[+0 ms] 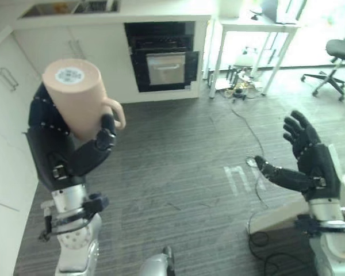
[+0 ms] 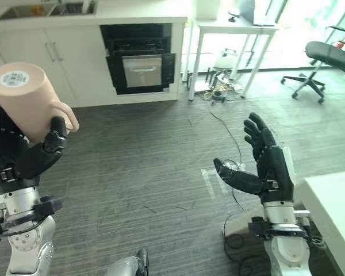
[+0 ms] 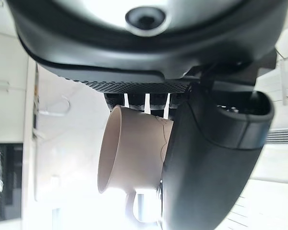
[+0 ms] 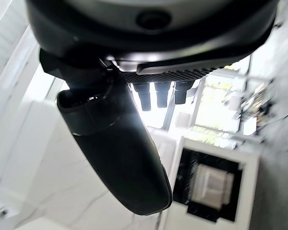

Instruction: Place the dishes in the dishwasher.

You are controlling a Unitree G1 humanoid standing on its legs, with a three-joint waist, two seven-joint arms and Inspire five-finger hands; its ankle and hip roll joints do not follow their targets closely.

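Pink mug (image 1: 76, 96) gripped in left hand (image 1: 63, 146), upper left of frame, base up. Right hand (image 1: 307, 161) spread wide, empty. Carrying step; next, approach dishwasher (image 1: 164, 57), top centre.

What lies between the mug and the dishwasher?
Bare grey floor, seen in both eye views. The left hand holds the mug up, well short of the open dishwasher.

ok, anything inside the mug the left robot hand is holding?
The left wrist view shows the mug's open mouth edge-on; its interior can't be seen. The left robot hand grips it base-up.
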